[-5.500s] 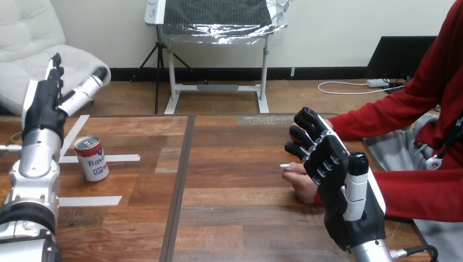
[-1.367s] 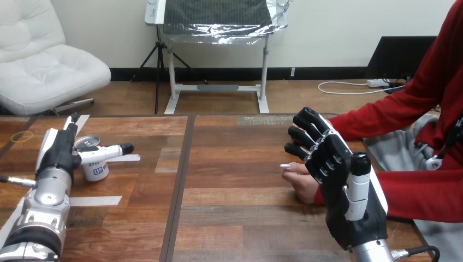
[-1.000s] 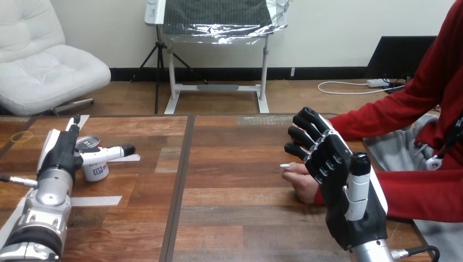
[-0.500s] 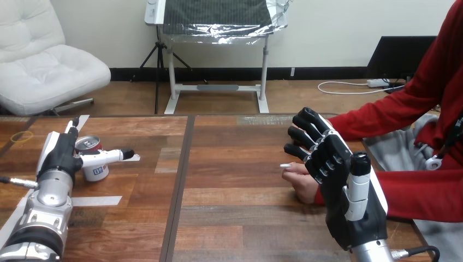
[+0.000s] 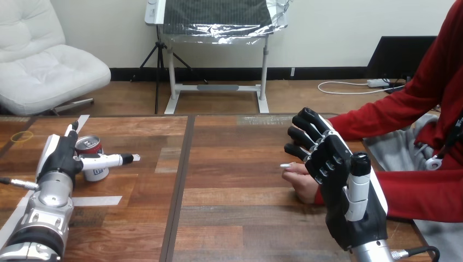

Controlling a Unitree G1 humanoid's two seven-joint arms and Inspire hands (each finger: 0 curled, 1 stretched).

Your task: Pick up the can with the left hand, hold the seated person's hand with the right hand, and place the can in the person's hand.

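Can [image 5: 98,172] is being bracketed, not yet gripped, between straight fingers and thumb of the left robot hand [image 5: 57,155], standing on the worktop [image 5: 235,202]. Beside the person's hand [image 5: 299,179], the right robot hand [image 5: 334,183] is being held open; hold, handover pending.

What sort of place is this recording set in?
Probably a robot test bench: a wooden table with white tape marks, one can at the left hand, and the person's hand by the right hand.
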